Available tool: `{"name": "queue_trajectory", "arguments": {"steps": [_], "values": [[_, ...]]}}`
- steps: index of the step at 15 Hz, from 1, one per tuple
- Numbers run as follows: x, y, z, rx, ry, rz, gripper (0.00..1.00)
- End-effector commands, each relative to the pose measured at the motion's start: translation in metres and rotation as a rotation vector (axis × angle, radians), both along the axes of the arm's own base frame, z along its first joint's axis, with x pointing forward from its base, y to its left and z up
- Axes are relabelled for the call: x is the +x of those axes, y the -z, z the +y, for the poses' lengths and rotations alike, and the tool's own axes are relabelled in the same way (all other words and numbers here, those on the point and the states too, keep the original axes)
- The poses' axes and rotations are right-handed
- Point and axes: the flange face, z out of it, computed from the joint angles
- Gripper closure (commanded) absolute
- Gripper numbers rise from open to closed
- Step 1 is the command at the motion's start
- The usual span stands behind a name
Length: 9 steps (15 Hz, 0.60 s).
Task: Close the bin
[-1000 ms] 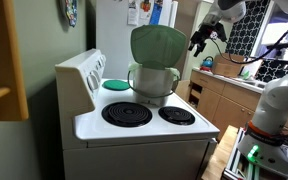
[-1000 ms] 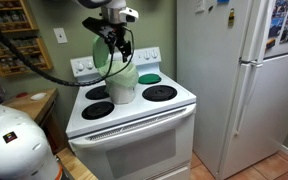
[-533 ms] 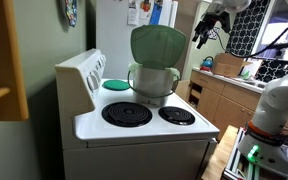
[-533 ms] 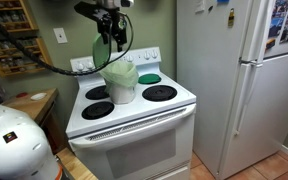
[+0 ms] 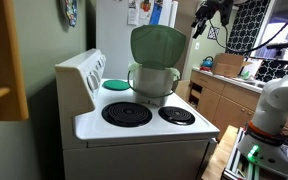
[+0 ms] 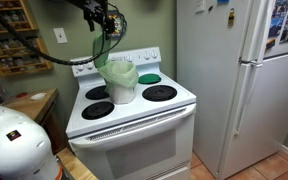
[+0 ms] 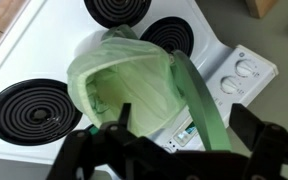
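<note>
The bin (image 5: 155,84) is a pale-cream bucket with a green liner, standing in the middle of the stovetop, between the burners. Its sage-green domed lid (image 5: 157,45) stands open and upright on its hinge. The bin also shows in an exterior view (image 6: 120,80) and from above in the wrist view (image 7: 124,85), where the lid's edge (image 7: 196,95) runs across the frame. My gripper (image 5: 202,15) is open and empty. It hangs high above and to the side of the lid, touching nothing. It also shows in an exterior view (image 6: 109,14) and in the wrist view (image 7: 184,135).
The white stove (image 5: 144,128) has black coil burners (image 5: 127,114) and a raised control panel (image 7: 246,70) behind the bin. A flat teal plate (image 6: 149,78) lies on a back burner. A white fridge (image 6: 246,80) stands beside the stove, and wooden cabinets (image 5: 222,100) are nearby.
My gripper has risen up and away from the top of the lid. The bin and its open lid have not moved.
</note>
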Motion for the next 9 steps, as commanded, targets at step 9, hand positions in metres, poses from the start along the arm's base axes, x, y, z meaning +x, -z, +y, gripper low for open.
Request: {"name": "queue_trajectory", "arguments": {"steps": [9], "values": [[0.038, 0.024, 0.063, 0.035, -0.017, -0.154, 0.0]]}}
